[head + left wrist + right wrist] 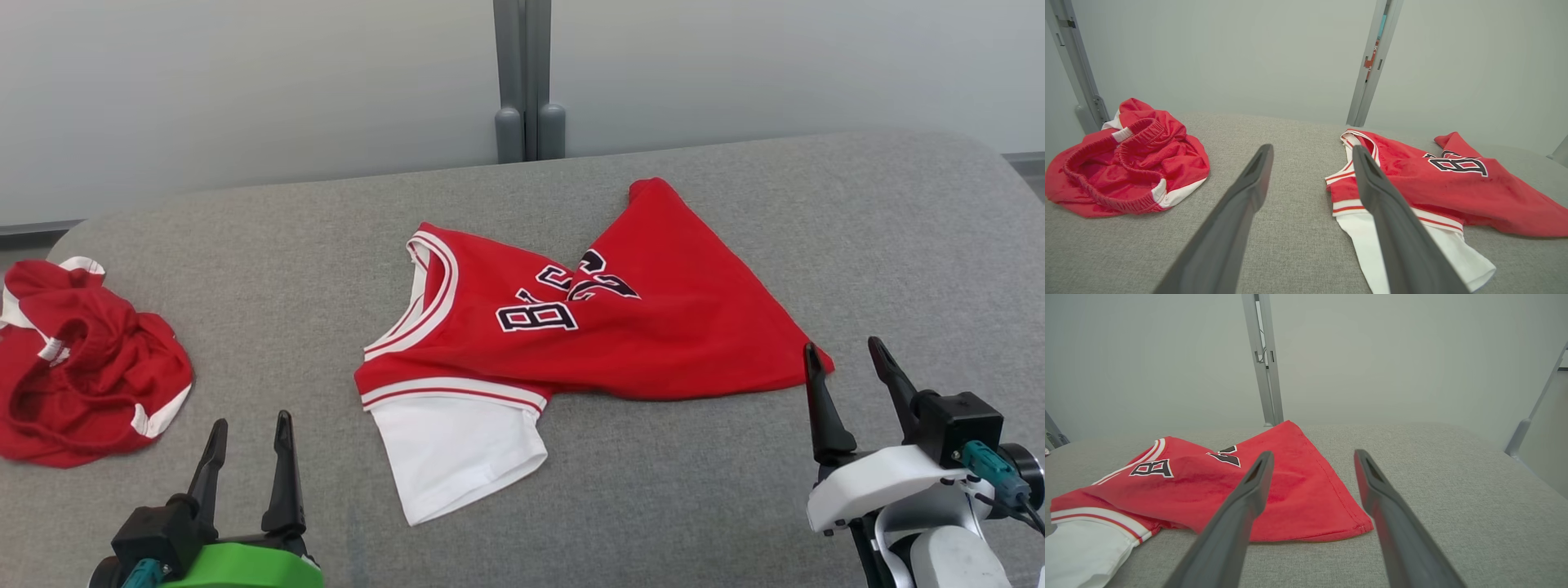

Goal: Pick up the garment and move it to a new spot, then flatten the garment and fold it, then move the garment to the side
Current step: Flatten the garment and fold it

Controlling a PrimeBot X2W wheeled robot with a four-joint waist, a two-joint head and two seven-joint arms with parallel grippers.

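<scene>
Pointing forward, left gripper (251,421) and right gripper (841,345) hover, jaws spread.

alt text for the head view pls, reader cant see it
A red jersey with white trim and a white sleeve lies rumpled in the middle of a grey table. Bunched red shorts sit at the far left. The left gripper and right gripper are open and empty in the lower corners, the right one's tips beside the jersey's corner.

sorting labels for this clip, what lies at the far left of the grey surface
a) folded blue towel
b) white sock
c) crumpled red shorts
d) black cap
c, the red shorts with an elastic waistband lie bunched left of the jersey, apart from it
</scene>
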